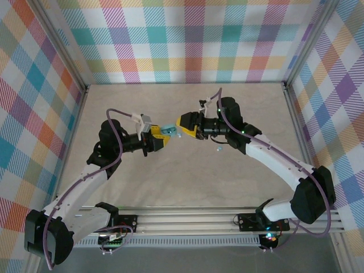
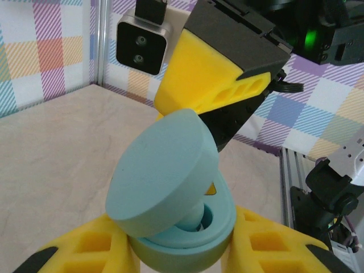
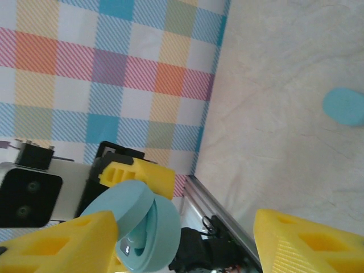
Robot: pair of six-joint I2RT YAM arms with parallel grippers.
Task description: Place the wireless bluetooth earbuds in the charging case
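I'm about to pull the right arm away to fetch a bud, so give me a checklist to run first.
1. Left gripper shut on the case: ok.
2. Lid open: ok.
3. Right gripper open and empty: ok.
4. Pale shape in the case well is a seated bud: cannot tell.
5. Right fingers clear of the lid: cannot tell; one stands close behind it.
6. Teal piece lies free on the table: ok.
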